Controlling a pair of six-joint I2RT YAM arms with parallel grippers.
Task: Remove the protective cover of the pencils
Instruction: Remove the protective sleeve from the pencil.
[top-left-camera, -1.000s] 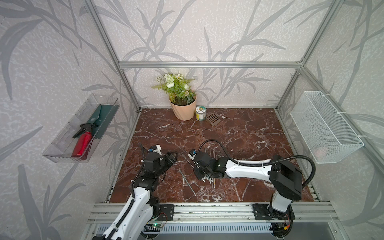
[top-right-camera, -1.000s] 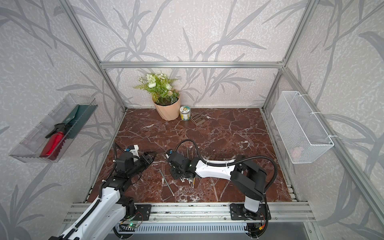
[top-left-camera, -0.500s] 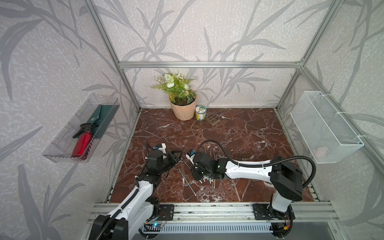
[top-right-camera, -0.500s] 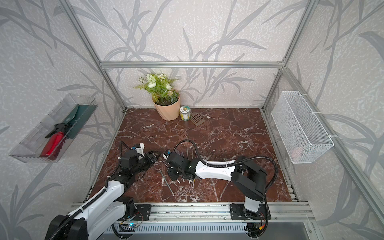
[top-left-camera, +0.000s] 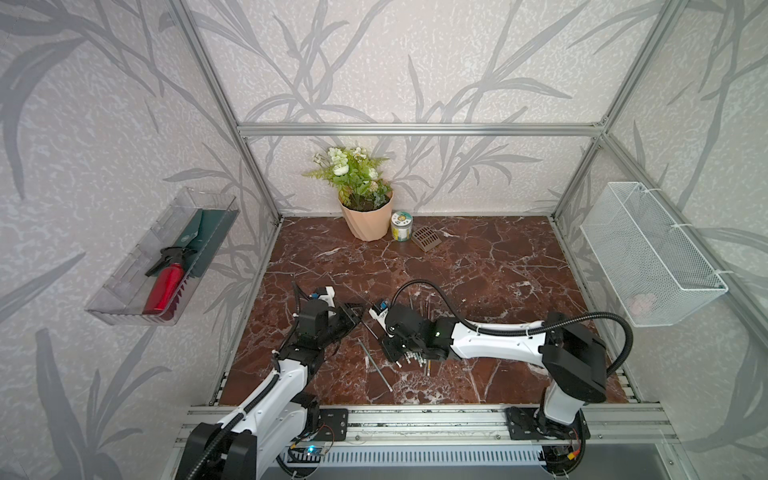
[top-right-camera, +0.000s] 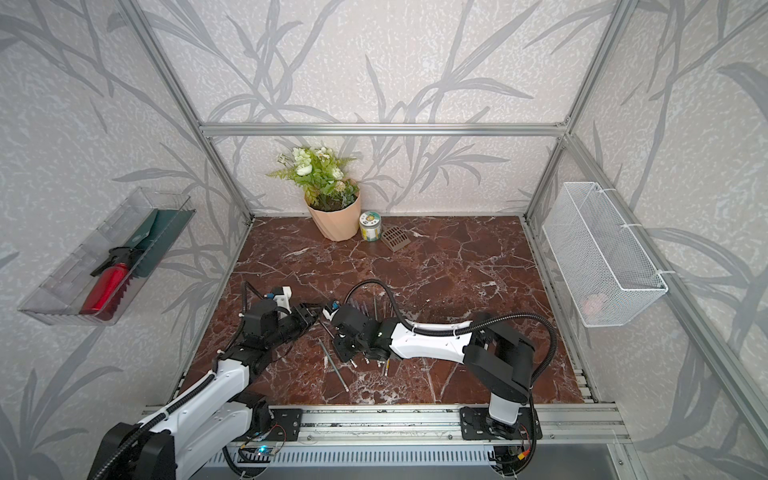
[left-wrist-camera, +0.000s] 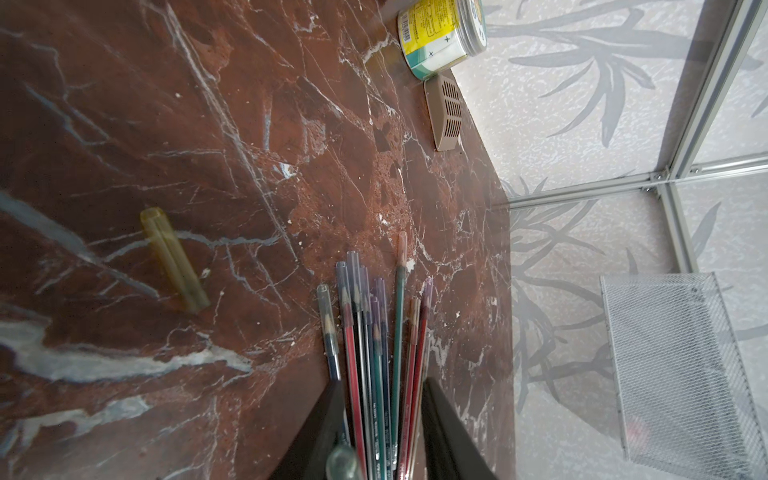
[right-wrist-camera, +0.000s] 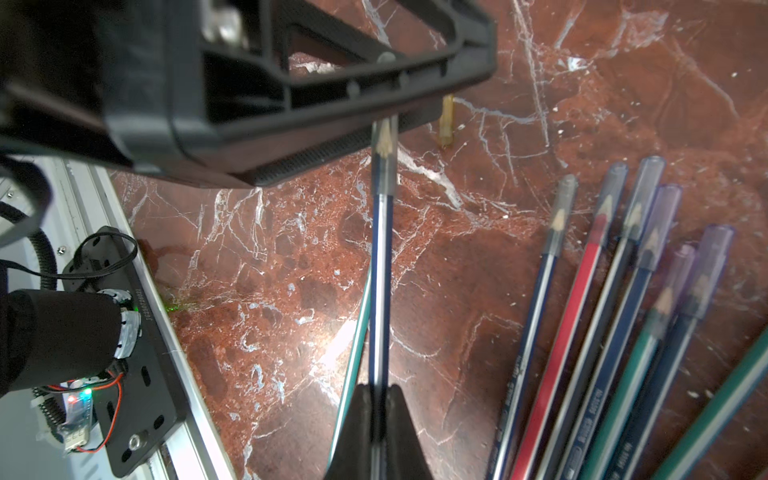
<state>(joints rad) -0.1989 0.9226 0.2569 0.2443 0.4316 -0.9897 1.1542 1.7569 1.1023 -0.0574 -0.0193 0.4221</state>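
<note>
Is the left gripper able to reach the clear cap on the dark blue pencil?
Likely yes: the right gripper holds the dark blue pencil with its translucent cap at the left gripper's open fingers.

At the far edge of the marble counter (top-left-camera: 478, 270) I am seeing a potted plant (top-left-camera: 368, 216) standing, a small tin (top-left-camera: 402, 226) sitting just beside it, and a brown grate (top-left-camera: 426, 238) lying next along.

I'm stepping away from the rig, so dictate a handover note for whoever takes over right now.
Right gripper: shut on a dark blue pencil, cap still on.
Left gripper: jaws apart around that cap, not yet clamped.
Other pencils lie fanned on the table, tips in view capped.
Done: a yellowish tube lies loose, apparently a removed cap.
Left: pull this cap, then the rest.
</note>
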